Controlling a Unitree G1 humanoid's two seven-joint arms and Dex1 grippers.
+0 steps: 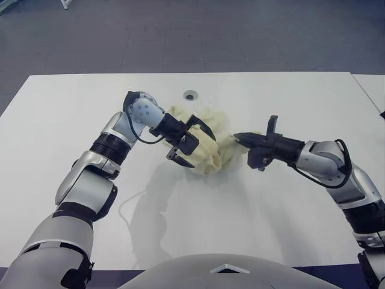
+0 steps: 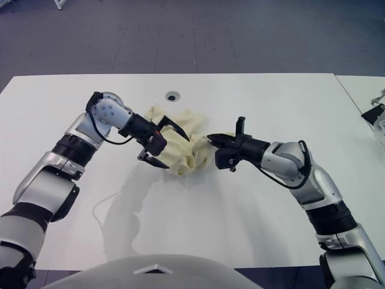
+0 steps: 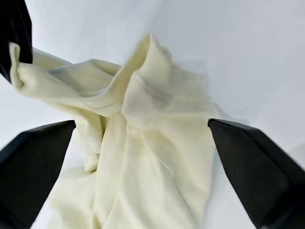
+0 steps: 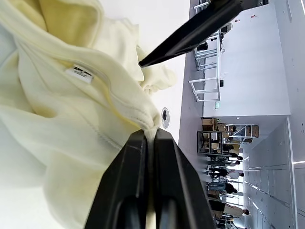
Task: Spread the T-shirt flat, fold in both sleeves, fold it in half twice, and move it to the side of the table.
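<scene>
Your right claw point(image 1: 239, 138) clenches the shirt point(image 1: 210, 158) by its collar edge; left claw point(image 1: 191, 143), spread wide, hangs right over it.

I see a white table point(image 1: 60, 120) under the jaws, a small round hole point(image 1: 190, 95) just beyond them. Grey floor point(image 1: 180, 30) lies behind.

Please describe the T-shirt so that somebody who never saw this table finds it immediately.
On the white table, near its middle and just on the robot's side of a small round hole, lies the T-shirt, a crumpled heap. The right gripper has its jaws shut on its edge. It is the only soft, pale yellow thing there.
</scene>
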